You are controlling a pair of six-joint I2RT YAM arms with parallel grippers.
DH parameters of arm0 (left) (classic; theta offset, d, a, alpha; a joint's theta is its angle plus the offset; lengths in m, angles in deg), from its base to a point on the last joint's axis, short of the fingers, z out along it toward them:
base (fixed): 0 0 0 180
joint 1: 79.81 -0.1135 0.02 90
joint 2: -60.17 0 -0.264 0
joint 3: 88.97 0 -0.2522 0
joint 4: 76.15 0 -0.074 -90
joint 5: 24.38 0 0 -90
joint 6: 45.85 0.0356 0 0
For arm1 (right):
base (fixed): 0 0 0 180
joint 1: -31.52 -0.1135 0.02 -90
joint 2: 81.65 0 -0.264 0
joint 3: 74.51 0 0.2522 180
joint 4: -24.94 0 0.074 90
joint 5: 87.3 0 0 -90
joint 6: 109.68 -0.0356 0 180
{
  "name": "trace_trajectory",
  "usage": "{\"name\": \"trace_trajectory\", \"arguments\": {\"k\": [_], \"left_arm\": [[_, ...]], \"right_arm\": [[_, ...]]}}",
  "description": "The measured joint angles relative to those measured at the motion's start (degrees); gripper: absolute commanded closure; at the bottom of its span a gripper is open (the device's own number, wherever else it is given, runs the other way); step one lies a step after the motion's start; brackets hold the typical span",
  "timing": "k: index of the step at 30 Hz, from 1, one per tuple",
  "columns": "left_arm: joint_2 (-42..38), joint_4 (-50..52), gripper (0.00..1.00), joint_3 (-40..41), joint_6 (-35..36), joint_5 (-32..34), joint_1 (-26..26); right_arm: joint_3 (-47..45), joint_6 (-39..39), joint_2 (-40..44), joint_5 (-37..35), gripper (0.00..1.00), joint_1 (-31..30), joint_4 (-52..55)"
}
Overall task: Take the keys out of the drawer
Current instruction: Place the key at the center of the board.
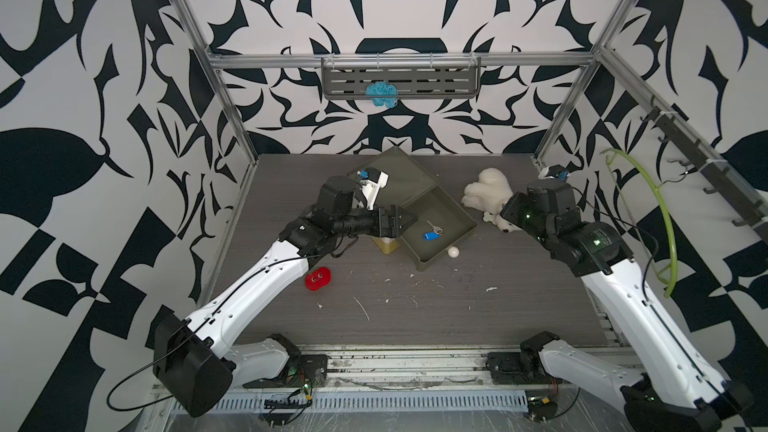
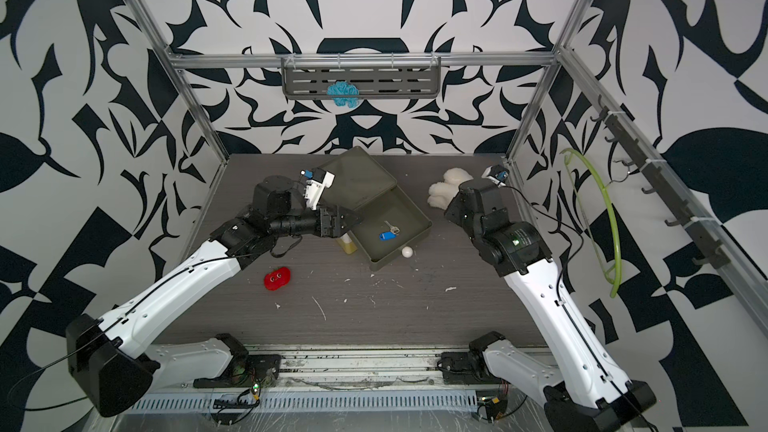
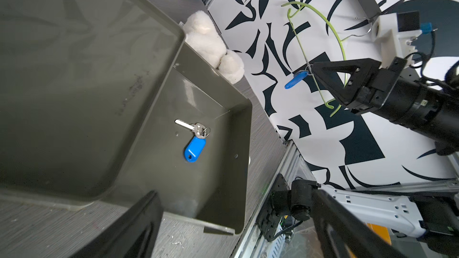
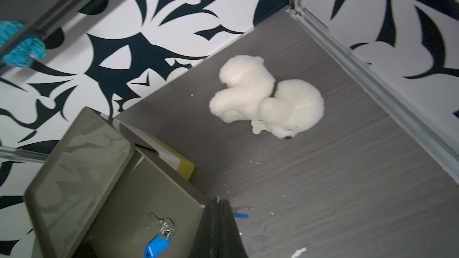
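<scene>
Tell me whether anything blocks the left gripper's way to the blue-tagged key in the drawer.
Nothing visible does. The left gripper hangs open at the open drawer edge, and the blue-tagged key lies alone on its bare floor.

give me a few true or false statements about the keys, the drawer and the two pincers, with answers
1. A blue-tagged key lies in the open drawer. True.
2. The right pincer is open and empty. False: it is shut on another key ring with a blue tag.
3. The left pincer is open. True.
4. The white plush toy sits inside the drawer. False: it lies on the table beside the drawer.
</scene>
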Motion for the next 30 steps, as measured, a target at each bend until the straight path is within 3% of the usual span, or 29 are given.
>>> {"name": "trace_trajectory", "arguments": {"k": [6, 15, 30], "left_arm": [[2.4, 0.0, 0.01, -2.3, 2.1, 0.3, 2.1], [5.0, 0.3, 0.01, -3.8, 5.3, 1.0, 3.8], [8.0, 2.6, 0.01, -7.4, 7.0, 4.6, 7.8]], "right_arm": [[-1.4, -2.6, 0.9, -1.8, 1.00, 0.0, 5.9], [-5.6, -4.8, -0.4, 1.0, 1.00, 0.3, 9.1], [-22.6, -5.6, 0.5, 10.3, 1.00, 6.1, 0.8]]}}
